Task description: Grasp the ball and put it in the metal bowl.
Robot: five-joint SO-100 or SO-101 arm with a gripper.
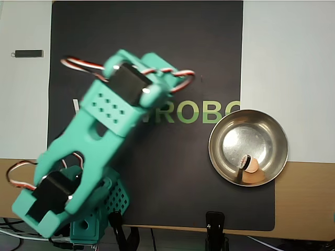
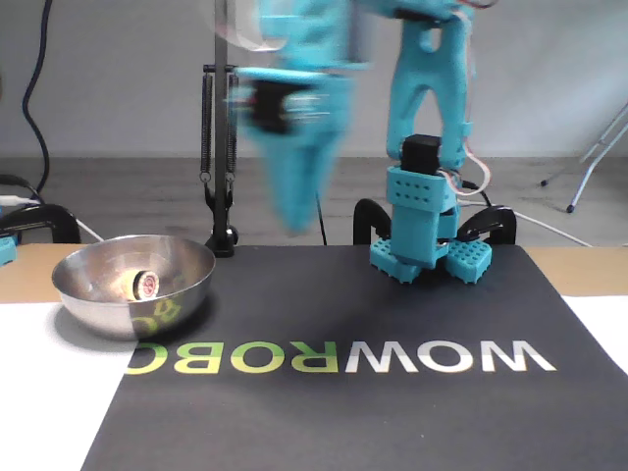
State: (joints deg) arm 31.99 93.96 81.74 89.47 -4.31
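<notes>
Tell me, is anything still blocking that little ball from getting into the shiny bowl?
No, nothing visible stands in the way: the ball already lies inside the metal bowl, near its rim in the overhead view. The gripper hangs blurred above the black mat, away from the bowl, holding nothing visible.

The ball [image 1: 253,168], pale tan, sits inside the metal bowl [image 1: 270,133], low against its near wall in the overhead view. The bowl's shiny, upright, straddling the dark mat's edge.
</notes>
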